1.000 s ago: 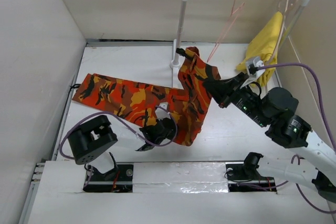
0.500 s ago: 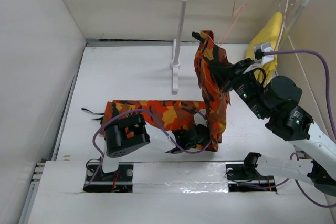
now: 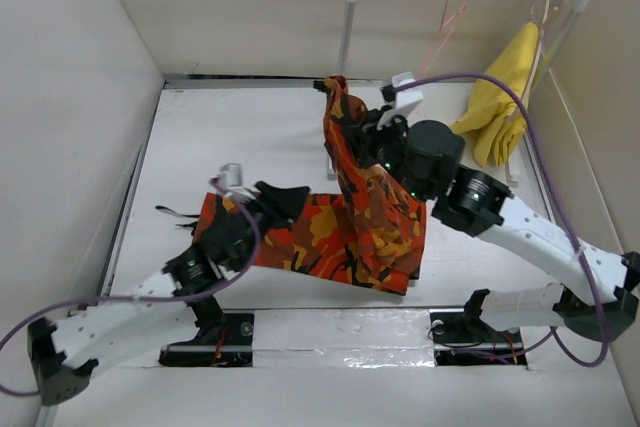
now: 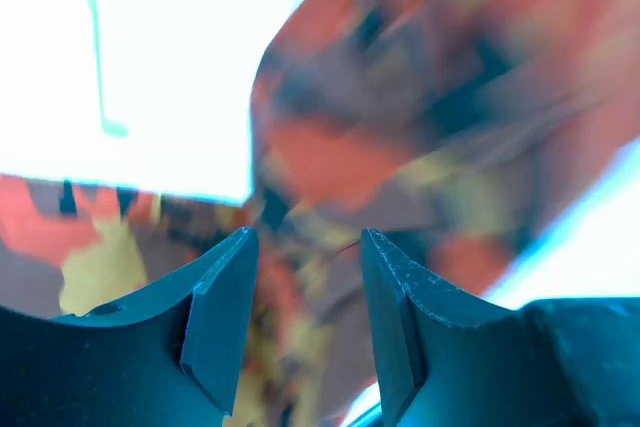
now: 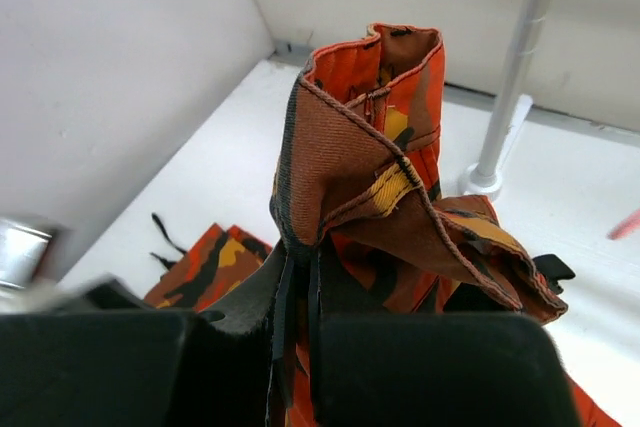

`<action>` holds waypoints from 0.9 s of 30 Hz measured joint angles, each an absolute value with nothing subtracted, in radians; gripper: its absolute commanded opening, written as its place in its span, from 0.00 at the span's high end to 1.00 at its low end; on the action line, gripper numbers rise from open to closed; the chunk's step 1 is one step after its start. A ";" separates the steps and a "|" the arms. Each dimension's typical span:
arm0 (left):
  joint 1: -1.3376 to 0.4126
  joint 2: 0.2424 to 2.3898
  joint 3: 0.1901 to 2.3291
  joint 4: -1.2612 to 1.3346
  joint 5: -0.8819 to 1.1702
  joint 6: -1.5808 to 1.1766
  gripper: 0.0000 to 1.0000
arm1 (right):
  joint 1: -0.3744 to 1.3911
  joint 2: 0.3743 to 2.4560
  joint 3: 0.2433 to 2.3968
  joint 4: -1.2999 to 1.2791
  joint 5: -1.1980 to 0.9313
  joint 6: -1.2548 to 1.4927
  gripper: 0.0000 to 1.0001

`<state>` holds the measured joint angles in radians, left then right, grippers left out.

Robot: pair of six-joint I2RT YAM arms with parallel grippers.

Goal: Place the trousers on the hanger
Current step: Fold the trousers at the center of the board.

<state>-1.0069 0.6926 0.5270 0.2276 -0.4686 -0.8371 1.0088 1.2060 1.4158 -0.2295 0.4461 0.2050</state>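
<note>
The camouflage trousers [image 3: 350, 232] lie bunched mid-table, and their waist [image 3: 338, 107] is lifted upright. My right gripper [image 3: 354, 121] is shut on the waistband [image 5: 340, 147], which stands up from between its jaws [image 5: 300, 272]. My left gripper [image 3: 293, 196] hovers over the flat leg, left of the raised part. Its jaws are open in the left wrist view [image 4: 305, 247], with blurred trousers cloth [image 4: 420, 97] behind them and nothing pinched. The thin pink hanger [image 3: 443, 27] hangs from the rail at the back right, apart from both grippers.
A white clothes rack [image 3: 345, 37] stands at the back, its post [image 5: 510, 77] just behind the raised waist. A yellow garment [image 3: 498, 97] hangs on a pale hanger at the rack's right end. Walls close in the table on the left, back and right.
My left gripper has opened, let go of the trousers and moved back and to the left. My right gripper has carried the raised waist to the left, dragging the cloth along.
</note>
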 measured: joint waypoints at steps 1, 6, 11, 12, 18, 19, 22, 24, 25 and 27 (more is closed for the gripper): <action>-0.990 0.619 0.529 0.192 -0.484 -0.833 0.58 | 1.010 1.234 1.427 -0.228 0.440 0.205 1.00; -0.973 0.406 0.652 0.009 -0.564 -0.775 0.56 | 1.072 1.404 1.531 -0.200 0.439 0.200 1.00; -0.971 0.387 0.851 -0.104 -0.598 -0.718 0.56 | 1.172 1.631 1.673 -0.127 0.437 0.187 1.00; -0.970 0.374 0.871 -0.113 -0.599 -0.710 0.56 | 1.191 1.677 1.690 -0.099 0.436 0.187 1.00; -0.967 0.274 0.894 -0.179 -0.637 -0.682 0.56 | 1.301 1.963 1.752 0.011 0.411 0.200 0.44; -0.966 0.266 0.894 -0.194 -0.645 -0.680 0.56 | 1.316 2.009 1.761 0.016 0.405 0.208 0.37; -0.966 0.244 0.891 -0.228 -0.665 -0.678 0.56 | 1.344 2.090 1.750 0.010 0.392 0.222 0.25; -0.966 0.233 0.884 -0.235 -0.671 -0.678 0.55 | 1.354 2.083 1.700 0.007 0.385 0.226 0.26; -0.966 0.231 0.878 -0.236 -0.676 -0.678 0.55 | 1.356 2.060 1.653 0.029 0.383 0.230 0.27; -0.966 0.233 0.857 -0.237 -0.679 -0.682 0.54 | 1.355 1.973 1.537 0.039 0.386 0.234 0.51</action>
